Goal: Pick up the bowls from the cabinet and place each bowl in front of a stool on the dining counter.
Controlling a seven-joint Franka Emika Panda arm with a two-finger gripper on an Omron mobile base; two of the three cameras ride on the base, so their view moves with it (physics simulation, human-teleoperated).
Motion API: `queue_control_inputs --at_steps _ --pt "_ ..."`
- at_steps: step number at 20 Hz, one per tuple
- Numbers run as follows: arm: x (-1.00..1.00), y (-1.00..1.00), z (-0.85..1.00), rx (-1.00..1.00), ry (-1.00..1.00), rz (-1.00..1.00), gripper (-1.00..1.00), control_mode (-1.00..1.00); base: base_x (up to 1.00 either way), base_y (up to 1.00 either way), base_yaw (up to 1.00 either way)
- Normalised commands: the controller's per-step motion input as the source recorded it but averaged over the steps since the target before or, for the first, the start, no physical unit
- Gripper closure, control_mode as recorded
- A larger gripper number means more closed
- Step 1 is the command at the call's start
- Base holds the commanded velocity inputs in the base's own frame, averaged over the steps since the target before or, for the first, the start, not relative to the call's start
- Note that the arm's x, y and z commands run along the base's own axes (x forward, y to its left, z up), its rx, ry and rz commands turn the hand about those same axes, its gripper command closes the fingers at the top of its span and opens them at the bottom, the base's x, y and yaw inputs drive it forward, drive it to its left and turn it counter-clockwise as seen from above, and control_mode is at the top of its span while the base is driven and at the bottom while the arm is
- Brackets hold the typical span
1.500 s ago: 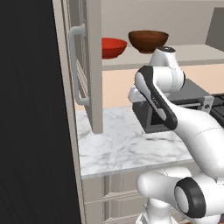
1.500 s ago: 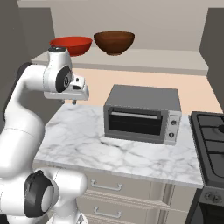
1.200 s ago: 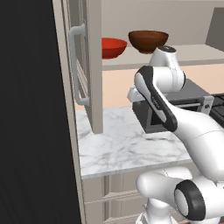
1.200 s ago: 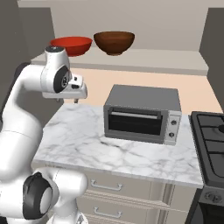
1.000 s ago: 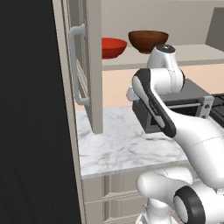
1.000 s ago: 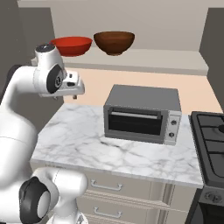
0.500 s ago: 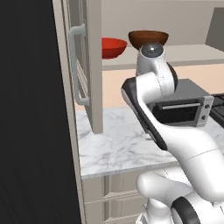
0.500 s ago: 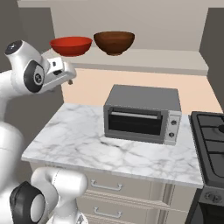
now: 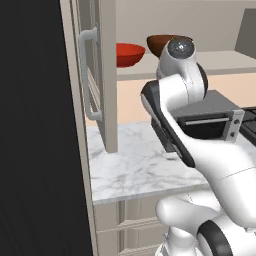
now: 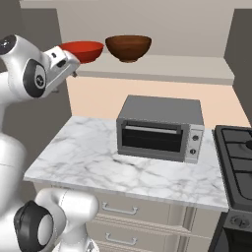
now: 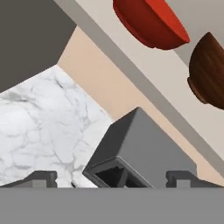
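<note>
The red bowl (image 10: 82, 50) and the brown wood-look bowl (image 10: 128, 47) stand side by side on the open cabinet's shelf (image 10: 162, 67). The cabinet door (image 9: 102, 75) is swung open at the left. My gripper (image 10: 73, 68) is raised to shelf height, just left of and slightly below the red bowl, not touching it. In the hand view my gripper (image 11: 113, 178) is open with nothing between its fingertips (image 11: 41, 176). There the red bowl (image 11: 148, 24) and brown bowl (image 11: 210, 72) lie ahead at the top right. From the left, my arm partly hides the brown bowl (image 9: 156, 44). The stool and dining counter are out of view.
A grey toaster oven (image 10: 160, 129) sits on the marble worktop (image 10: 88, 157) under the shelf. A stove (image 10: 238, 157) is at the right. The open door's curved handle (image 9: 85, 75) juts out at the left, beside a dark tall panel (image 9: 35, 130).
My arm has swung up and left, lifting the hand from above the worktop to shelf level beside the red bowl. The jaws stay wide open. The bowls have not moved.
</note>
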Motion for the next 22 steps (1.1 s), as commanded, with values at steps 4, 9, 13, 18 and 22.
queue_control_inputs --at_steps 4,9,13,18,22 --pt "0.26 0.14 0.14 -0.09 -0.03 0.24 -1.0 -1.0 0.0 0.0 0.0" --pt "0.4 0.34 0.01 -0.05 -0.14 0.13 -1.0 -1.0 0.0 0.0 0.0" --pt "0.44 0.33 0.17 -0.14 -0.02 0.04 -1.0 -1.0 0.0 0.0 0.0" --pt "0.28 0.1 0.4 -0.16 0.08 0.02 -1.0 -1.0 0.0 0.0 0.0" --pt "0.19 0.07 0.24 -0.11 0.1 0.01 -1.0 -1.0 0.0 0.0 0.0"
